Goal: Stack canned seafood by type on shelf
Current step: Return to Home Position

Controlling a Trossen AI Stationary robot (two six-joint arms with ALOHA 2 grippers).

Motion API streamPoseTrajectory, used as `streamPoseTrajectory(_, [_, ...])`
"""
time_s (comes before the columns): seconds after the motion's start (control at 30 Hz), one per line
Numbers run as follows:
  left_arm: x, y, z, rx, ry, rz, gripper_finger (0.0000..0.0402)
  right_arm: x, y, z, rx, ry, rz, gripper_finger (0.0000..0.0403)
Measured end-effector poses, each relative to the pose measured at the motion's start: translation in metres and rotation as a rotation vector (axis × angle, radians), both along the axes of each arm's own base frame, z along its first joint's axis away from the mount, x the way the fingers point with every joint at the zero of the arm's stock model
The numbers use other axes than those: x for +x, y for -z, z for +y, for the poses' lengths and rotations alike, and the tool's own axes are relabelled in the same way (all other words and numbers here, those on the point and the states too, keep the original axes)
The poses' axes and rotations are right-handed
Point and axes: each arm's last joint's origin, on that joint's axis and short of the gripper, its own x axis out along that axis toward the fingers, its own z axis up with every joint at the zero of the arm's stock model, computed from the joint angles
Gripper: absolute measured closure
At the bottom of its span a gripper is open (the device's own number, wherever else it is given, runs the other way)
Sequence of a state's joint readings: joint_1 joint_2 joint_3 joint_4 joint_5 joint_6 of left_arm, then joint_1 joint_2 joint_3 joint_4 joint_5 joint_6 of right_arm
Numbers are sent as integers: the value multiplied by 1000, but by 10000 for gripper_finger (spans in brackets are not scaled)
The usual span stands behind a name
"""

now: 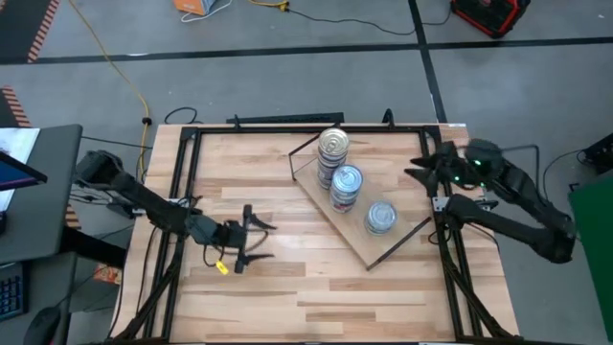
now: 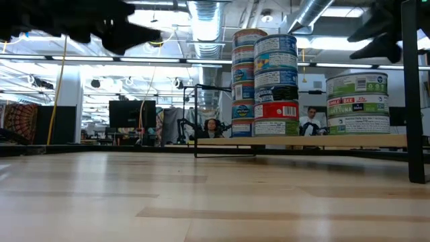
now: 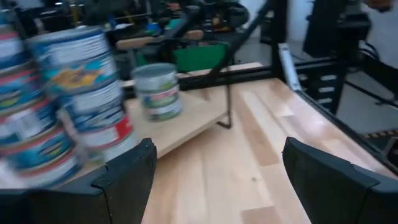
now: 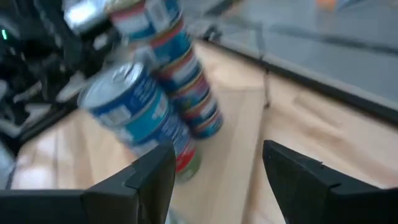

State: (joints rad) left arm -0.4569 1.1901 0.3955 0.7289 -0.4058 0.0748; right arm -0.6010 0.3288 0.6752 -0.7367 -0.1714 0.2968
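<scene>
Light-wood shelf (image 1: 356, 240) lies at an angle on the worktop (image 1: 287, 297), right of centre, its dark metal frame showing along the edges. All cans (image 1: 346, 182) in view stand on it, in three stacks set in a row along the board, close together.

Blue stack (image 2: 250, 81) is at the back end and the tallest, blue labels all the way up. Mixed stack (image 2: 275, 84) is in the middle, just beside it and nearly as tall: blue-label can on top, a dark one below that, a red-label one lower down. Green stack (image 2: 357, 101) is at the front end, a little apart, much shorter, with green and white labels. Silver lids face up on all three.

Left tool (image 1: 268, 241) hangs over the left-middle of the worktop, pointing toward the shelf and well apart from it. Fingers (image 3: 127, 177) spread wide, nothing between them. Right tool (image 1: 419, 169) is over the right edge of the worktop near the back corner, well to the right of the back end of the shelf, not touching any can. Its fingers (image 4: 155, 180) are also spread, nothing held.

Two people sit far back in the room, seen in the low view.
</scene>
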Motion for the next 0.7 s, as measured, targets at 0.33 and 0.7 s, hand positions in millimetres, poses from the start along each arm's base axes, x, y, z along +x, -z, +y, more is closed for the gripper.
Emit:
streamPoseTrajectory(0.33, [-44, 21, 37, -103, -69, -175, 86, -23, 31, 10, -126, 189, -288, 139])
streamPoseTrajectory(0.7, [-56, 17, 49, -137, -143, -47, 167, -6, 27, -6, -284, 300, -499, 139])
